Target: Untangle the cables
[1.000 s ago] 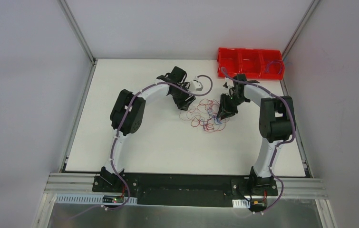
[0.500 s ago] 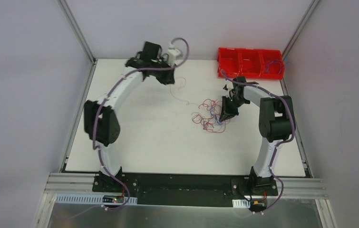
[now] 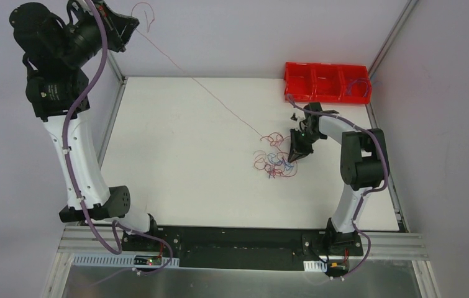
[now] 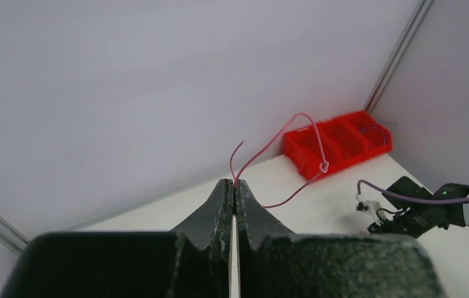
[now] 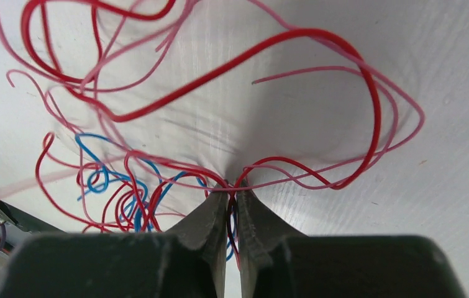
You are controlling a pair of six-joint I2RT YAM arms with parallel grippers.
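Note:
The cables (image 3: pixel 273 156) lie as a small tangle of thin red and blue wires right of the table's middle. My right gripper (image 3: pixel 291 159) points down into the tangle's right side. In the right wrist view it (image 5: pixel 232 194) is shut on red strands, with red loops (image 5: pixel 219 81) and blue ones (image 5: pixel 98 180) spread in front. My left gripper (image 3: pixel 132 25) is raised high at the back left, shut on one pinkish-red wire (image 3: pixel 219 99) that runs taut down to the tangle. In the left wrist view its tips (image 4: pixel 234 185) pinch that wire (image 4: pixel 309 121), whose free end curls above.
A red three-compartment bin (image 3: pixel 325 82) stands at the table's back right corner with a purple wire (image 3: pixel 359 87) in its right compartment; it also shows in the left wrist view as the bin (image 4: pixel 337 139). Grey walls enclose the white table (image 3: pixel 176 161).
My left arm has swung up and back to the left, drawing one wire out of the tangle until it is taut. The right gripper has stayed on the tangle, which has tightened a little.

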